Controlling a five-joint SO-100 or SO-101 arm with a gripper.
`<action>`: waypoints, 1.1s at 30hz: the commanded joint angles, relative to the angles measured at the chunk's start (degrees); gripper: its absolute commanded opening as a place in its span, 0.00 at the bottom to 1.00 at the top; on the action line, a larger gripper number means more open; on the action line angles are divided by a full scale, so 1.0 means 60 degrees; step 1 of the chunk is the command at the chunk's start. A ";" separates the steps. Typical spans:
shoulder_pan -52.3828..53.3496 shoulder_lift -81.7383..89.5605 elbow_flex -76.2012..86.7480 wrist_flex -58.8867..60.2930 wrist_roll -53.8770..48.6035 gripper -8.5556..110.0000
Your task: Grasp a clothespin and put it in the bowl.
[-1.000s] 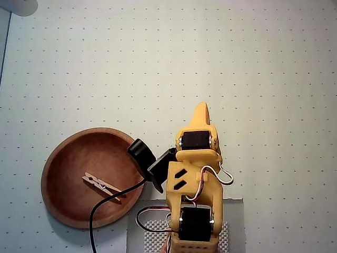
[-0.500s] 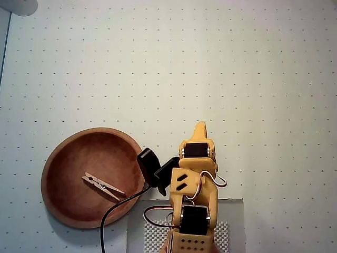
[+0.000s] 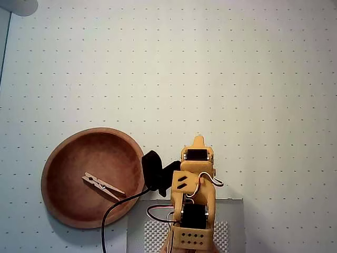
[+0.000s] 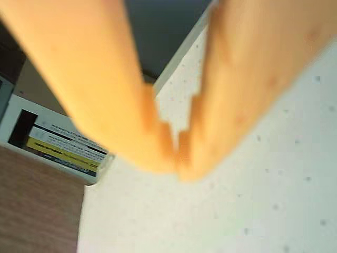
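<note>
Clothespin (image 3: pixel 103 186) not in claw (image 4: pixel 176 158); claw tips pinched together, empty, over white dotted table (image 3: pixel 237 79). Orange arm (image 3: pixel 194 205) just right of bowl (image 3: pixel 63 211). Clothespin lies flat inside bowl, near middle.

White dotted tabletop (image 3: pixel 210 63), brown wood floor (image 4: pixel 37 211), white box with yellow label (image 4: pixel 58 142), even light

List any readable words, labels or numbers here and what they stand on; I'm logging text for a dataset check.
No text is readable.
The yellow-and-black striped label on the white box in the wrist view: too blurred to read.
The orange plastic arm, reddish-brown wooden bowl, pale wooden clothespin: no markings.
</note>
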 commanded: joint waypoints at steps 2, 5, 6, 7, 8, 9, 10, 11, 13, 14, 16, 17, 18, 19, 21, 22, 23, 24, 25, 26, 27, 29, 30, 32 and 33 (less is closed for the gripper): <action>-0.0044 0.0103 0.0308 -0.0249 0.0103 0.05; -0.0044 0.0103 0.0645 -0.0249 0.0088 0.05; -0.0044 0.0103 0.0776 -0.0249 0.0088 0.05; -0.0044 0.0117 0.0864 -0.0249 0.0088 0.05; -0.0044 0.0117 0.0952 -0.0249 0.0088 0.05; -0.0044 0.0117 0.1025 -0.0249 0.0088 0.05; -0.0059 0.0117 0.1128 -0.0249 0.0088 0.05; -0.0059 0.0117 0.1172 -0.0249 0.0088 0.05; -0.0059 0.0117 0.1216 -0.0249 0.0088 0.05; -0.0059 0.0117 0.1216 -0.0234 0.0088 0.05; -0.0059 0.0117 0.1216 -0.0220 0.0088 0.05; -0.0059 0.0117 0.1216 -0.0220 0.0088 0.05; -0.0044 0.0117 0.1216 -0.0205 0.0088 0.05; -0.0044 0.0132 0.1216 -0.0205 0.0088 0.05; -0.0044 0.0132 0.1216 -0.0205 0.0088 0.05; -0.0044 0.0161 0.1216 -0.0190 0.0088 0.05; -0.0044 0.0161 0.1216 -0.0190 0.0088 0.05; -0.0044 0.0161 0.1216 -0.0190 0.0088 0.05; -0.0044 0.0161 0.1216 -0.0176 0.0103 0.05; -0.0044 0.0161 0.1216 -0.0176 0.0103 0.05; -0.0044 0.0161 0.1216 -0.0176 0.0103 0.05; -0.0044 0.0161 0.1216 -0.0176 0.0103 0.05; -0.0044 0.0161 0.1216 -0.0176 0.0103 0.05; 0.0015 0.0146 0.1230 -0.0205 0.0103 0.05; 0.0029 0.0132 0.1230 -0.0220 0.0103 0.05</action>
